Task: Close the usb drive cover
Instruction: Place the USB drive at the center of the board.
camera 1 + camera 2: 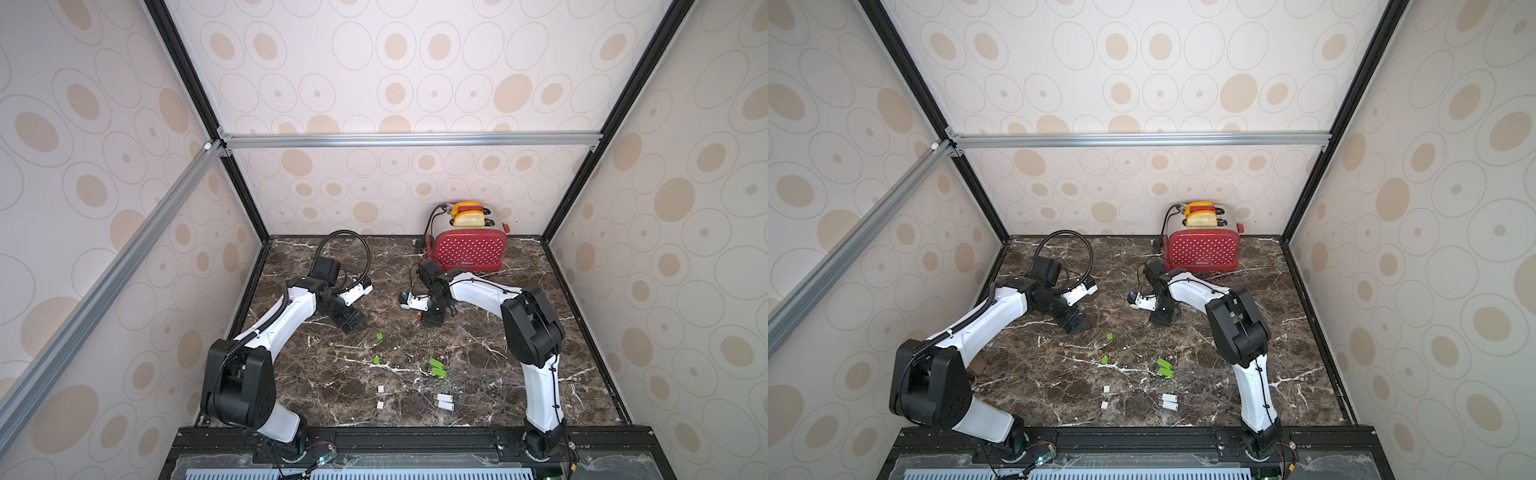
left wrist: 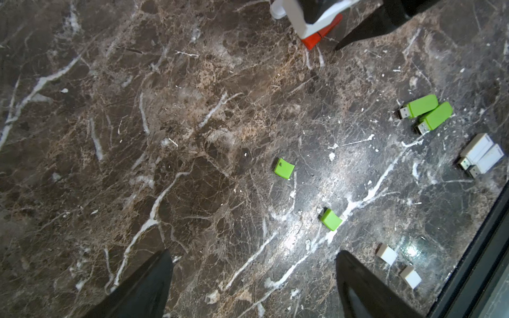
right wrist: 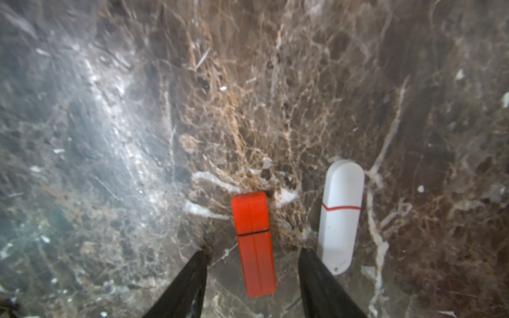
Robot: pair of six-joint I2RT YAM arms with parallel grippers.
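Orange USB drive (image 3: pixel 257 264), cover (image 3: pixel 249 213) seated, lies ungripped on surface (image 3: pixel 137 137) between parted jaws of right end effector (image 3: pixel 254 250), likely finished; left end effector (image 2: pixel 254 252) wide, empty.

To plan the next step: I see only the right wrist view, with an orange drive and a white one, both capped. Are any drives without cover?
Observer: Yes. Two green drives lie side by side with bare plugs.
Operator: Is something there to close them?
Observer: Two green caps lie loose, apart from each other, to the robot's left of those drives.
Operator: Can the other arm fetch one?
Observer: The left gripper is open and holds nothing.
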